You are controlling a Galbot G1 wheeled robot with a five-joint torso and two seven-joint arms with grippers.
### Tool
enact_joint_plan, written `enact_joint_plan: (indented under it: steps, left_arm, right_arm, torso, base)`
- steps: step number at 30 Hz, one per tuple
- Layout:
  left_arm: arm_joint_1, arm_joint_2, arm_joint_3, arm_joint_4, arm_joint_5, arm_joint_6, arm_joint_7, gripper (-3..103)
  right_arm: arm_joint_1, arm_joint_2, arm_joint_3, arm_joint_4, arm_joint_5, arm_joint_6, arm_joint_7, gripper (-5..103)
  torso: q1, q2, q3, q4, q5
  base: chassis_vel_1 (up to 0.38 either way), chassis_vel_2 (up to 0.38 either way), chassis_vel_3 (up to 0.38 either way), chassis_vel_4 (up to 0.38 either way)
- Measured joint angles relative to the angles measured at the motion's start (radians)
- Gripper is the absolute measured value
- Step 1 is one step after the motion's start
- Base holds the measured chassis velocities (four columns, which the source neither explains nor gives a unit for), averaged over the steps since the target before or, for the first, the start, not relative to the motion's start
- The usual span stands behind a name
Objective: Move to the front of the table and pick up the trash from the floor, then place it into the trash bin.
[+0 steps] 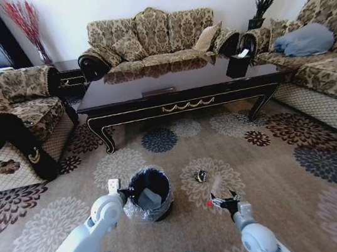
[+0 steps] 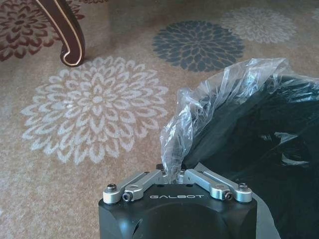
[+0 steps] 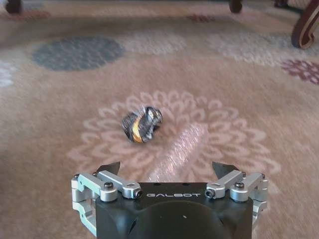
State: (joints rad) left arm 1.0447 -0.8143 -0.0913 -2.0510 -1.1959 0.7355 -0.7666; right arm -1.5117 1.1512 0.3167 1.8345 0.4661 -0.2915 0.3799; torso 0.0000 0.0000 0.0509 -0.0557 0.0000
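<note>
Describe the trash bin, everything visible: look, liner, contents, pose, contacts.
The trash bin is a small round black bucket standing upright on the carpet in front of the table. A clear crinkly plastic bag lines it and spills over the rim. Inside lies a pale, greyish-white piece against the dark interior. The left end effector is shut on the liner's edge at the rim on the robot's left side. Nothing else touches it; the small dark wrapper lies apart on the carpet to its right.
</note>
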Motion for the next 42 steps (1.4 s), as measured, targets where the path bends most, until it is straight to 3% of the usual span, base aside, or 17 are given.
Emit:
enact_joint_plan:
  steps: [5, 12, 36, 42]
  left_arm:
    - [0.013, 0.004, -0.008, -0.009, -0.003, 0.0, -0.002, 3]
    - [0.022, 0.004, -0.021, -0.002, 0.001, 0.0, -0.002, 3]
    - [0.031, 0.003, -0.023, 0.004, 0.02, 0.0, 0.012, 3]
    - [0.029, 0.006, -0.023, 0.002, 0.015, 0.0, 0.012, 3]
  right_arm:
    - [0.037, 0.024, -0.031, -0.031, 0.024, -0.052, 0.062, 100]
    - [0.077, 0.068, -0.057, -0.106, 0.025, -0.057, 0.082, 100]
    - [0.192, 0.168, -0.092, -0.336, -0.083, 0.0, 0.098, 101]
    - [0.21, 0.17, -0.092, -0.361, -0.088, 0.005, 0.098, 90]
  torso:
    - [0.0, 0.0, 0.0, -0.0001, -0.0003]
    - [0.0, 0.0, 0.0, -0.0002, -0.0001]
    - [0.0, 0.0, 0.0, -0.0002, 0.0]
    - [0.0, 0.0, 0.0, -0.0001, -0.0001]
  base:
    - [0.0, 0.0, 0.0, 0.0]
    - [0.0, 0.0, 0.0, 0.0]
    - [0.0, 0.0, 0.0, 0.0]
    - [0.0, 0.0, 0.0, 0.0]
